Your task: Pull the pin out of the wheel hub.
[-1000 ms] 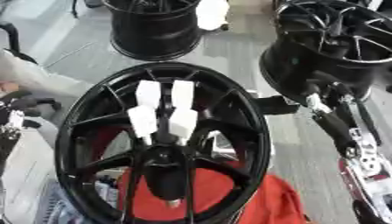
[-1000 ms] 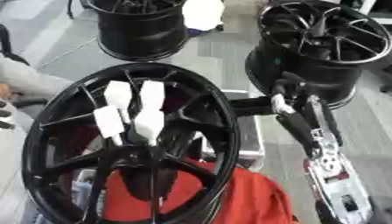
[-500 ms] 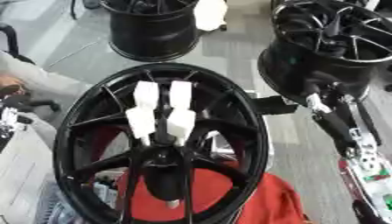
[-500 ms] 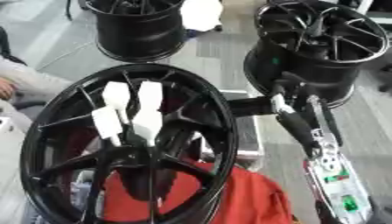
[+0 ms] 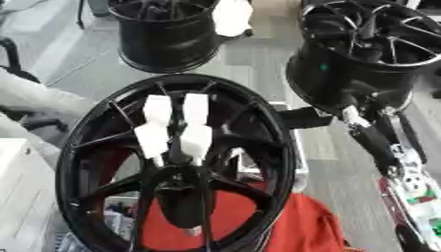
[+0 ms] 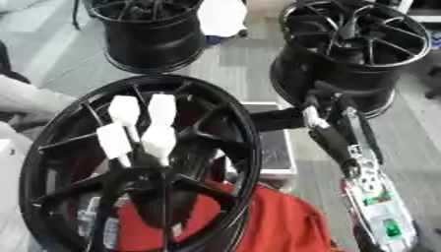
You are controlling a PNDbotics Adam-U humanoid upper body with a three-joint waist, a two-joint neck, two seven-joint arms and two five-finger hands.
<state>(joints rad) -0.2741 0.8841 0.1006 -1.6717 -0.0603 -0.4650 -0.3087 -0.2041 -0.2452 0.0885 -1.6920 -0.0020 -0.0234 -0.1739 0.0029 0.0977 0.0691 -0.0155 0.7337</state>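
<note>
Black wheel (image 5: 176, 162) lies face up, front centre; its hub (image 5: 176, 174) faces the camera, so the pin would be reachable; no pin visible. Right hand (image 5: 303, 118) to the right of the wheel, not touching it; fingers can't be told. White finger-like pieces (image 5: 175, 129) above hub, not the left hand; unclear what.

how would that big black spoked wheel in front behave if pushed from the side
The big black spoked wheel lies flat, so it would probably slide, not roll. It looks like rigid metal, likely heavy. The red cloth beneath may damp sliding.
</note>
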